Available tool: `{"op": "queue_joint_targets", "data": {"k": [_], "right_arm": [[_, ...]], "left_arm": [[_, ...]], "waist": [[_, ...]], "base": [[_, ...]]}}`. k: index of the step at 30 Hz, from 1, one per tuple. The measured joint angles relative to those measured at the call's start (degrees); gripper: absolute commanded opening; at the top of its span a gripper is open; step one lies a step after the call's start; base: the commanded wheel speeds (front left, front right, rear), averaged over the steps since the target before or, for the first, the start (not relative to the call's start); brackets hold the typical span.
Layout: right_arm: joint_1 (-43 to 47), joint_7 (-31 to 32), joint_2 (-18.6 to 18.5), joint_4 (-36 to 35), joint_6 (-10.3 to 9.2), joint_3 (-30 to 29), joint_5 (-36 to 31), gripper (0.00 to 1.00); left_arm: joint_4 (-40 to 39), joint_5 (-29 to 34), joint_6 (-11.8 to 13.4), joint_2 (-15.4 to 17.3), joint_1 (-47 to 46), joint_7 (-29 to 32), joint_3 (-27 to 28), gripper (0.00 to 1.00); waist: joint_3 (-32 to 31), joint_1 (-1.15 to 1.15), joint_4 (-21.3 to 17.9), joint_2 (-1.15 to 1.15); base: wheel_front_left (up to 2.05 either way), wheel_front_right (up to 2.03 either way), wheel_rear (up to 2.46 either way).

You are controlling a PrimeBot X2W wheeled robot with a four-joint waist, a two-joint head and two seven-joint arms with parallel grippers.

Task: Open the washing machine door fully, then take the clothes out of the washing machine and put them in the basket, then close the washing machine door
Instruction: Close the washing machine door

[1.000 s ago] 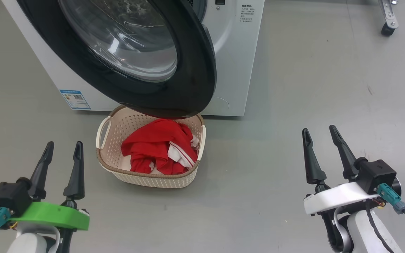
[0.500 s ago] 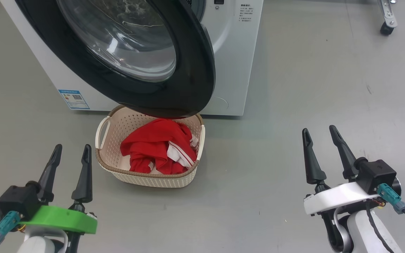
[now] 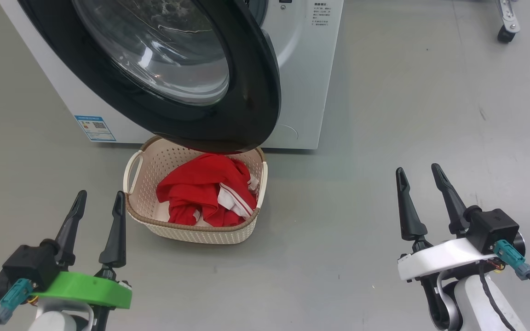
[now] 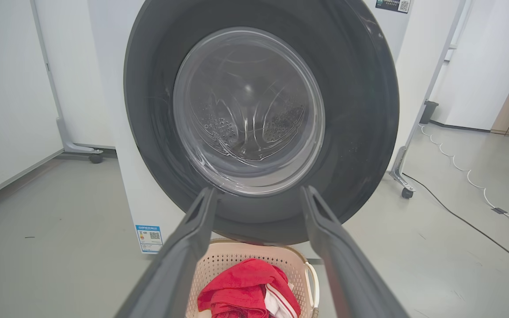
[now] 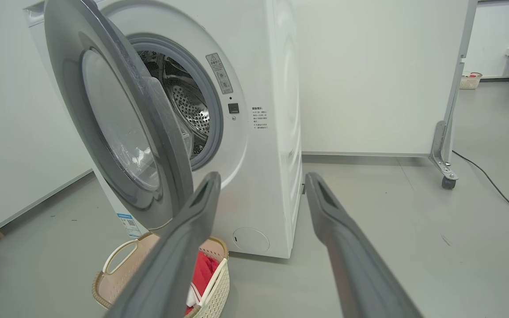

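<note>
The white washing machine (image 3: 308,73) stands at the top of the head view. Its black-ringed glass door (image 3: 177,69) is swung partway out, over the back of the cream basket (image 3: 143,184). Red clothes (image 3: 200,193) with white striped trim lie in the basket. My left gripper (image 3: 100,195) is open at the lower left, just left of the basket. Far right of the basket, my right gripper (image 3: 417,169) is open and empty. The left wrist view faces the door (image 4: 360,123) over the basket (image 4: 245,260). The right wrist view shows the door (image 5: 122,128) edge-on and the steel drum (image 5: 188,106).
A blue sticker (image 3: 95,128) marks the machine's lower left corner. A caster of a wheeled frame (image 3: 506,34) stands on the grey floor at the far right. Beside the machine are white partition panels (image 5: 369,75), and a cable (image 4: 457,216) runs across the floor.
My left gripper has moved right and slightly back, closer to the basket's left side. The head camera has shifted a little. The right gripper and the door have stayed put.
</note>
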Motion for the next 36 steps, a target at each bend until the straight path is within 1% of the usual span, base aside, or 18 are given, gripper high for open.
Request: {"op": "queue_joint_targets", "data": {"k": [29, 30, 31, 32, 36], "right_arm": [[0.0, 0.0, 0.2, -0.4, 0.08, -0.6, -0.5, 1.00], [0.0, 0.0, 0.2, -0.7, 0.08, -0.6, -0.6, 0.96], [0.0, 0.0, 0.2, -1.0, 0.08, -0.6, -0.7, 0.45], [0.0, 0.0, 0.2, -1.4, 0.09, -0.6, -1.0, 0.00], [-0.5, 0.0, -0.9, -2.8, 0.51, 0.8, -2.9, 0.00]], "left_arm": [[-0.8, 0.3, 0.0, -0.5, 0.1, 0.0, -0.4, 1.00], [-0.9, 0.3, 0.0, -0.5, 0.1, 0.0, -0.6, 1.00], [-1.1, 0.3, 0.0, -0.6, 0.1, 0.0, -0.9, 1.00], [-1.3, 0.3, 0.0, -0.6, 0.1, 0.0, -1.2, 1.00], [-1.9, 0.3, 0.0, -0.8, 0.0, 0.0, -1.9, 1.00]], "waist": [[1.0, 0.00, -0.3, 0.00], [1.2, 0.00, -0.3, 0.00], [1.4, 0.00, -0.2, 0.00], [1.7, 0.00, -0.1, 0.00], [2.9, 0.00, 0.4, 0.00]], "base": [[0.00, 0.00, 0.00], [0.00, 0.00, 0.00], [0.00, 0.00, 0.00], [0.00, 0.00, 0.00], [0.00, 0.00, 0.00]]}}
